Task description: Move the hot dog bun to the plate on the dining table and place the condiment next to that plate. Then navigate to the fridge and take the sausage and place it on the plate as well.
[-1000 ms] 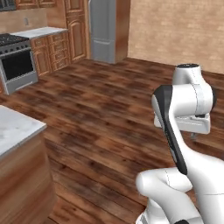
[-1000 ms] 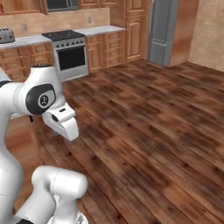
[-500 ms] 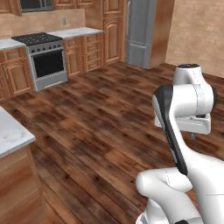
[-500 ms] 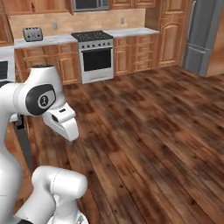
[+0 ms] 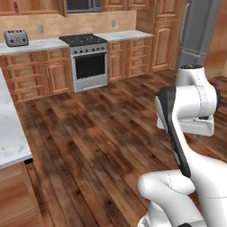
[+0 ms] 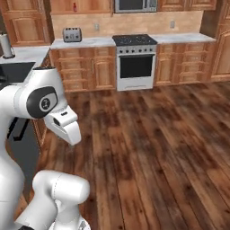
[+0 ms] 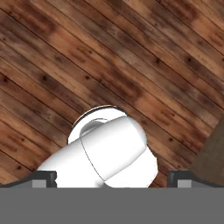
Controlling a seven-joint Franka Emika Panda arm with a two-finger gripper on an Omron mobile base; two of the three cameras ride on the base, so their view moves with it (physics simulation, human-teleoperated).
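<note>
step: looks like a driving leg, base out on the wooden floor (image 5: pixel 88 142) mid-kitchen, arm tucked up, nothing being carried
tool: tool (image 7: pixel 112 177) has its two tips spread wide apart over bare floorboards, nothing between them
fridge: tall grey fridge (image 5: pixel 197 31) sits at the far right of the left base view, door looks shut
other task things: can't spot the bun, plate, condiment or sausage from here
landmarks: steel oven range (image 6: pixel 136 60) straight ahead, toaster (image 6: pixel 71 34) on the back desk (image 6: pixel 85 42)
next move: my guess is swing toward whichever target is next and roll up close
writing: no brands or labels readable anywhere
</note>
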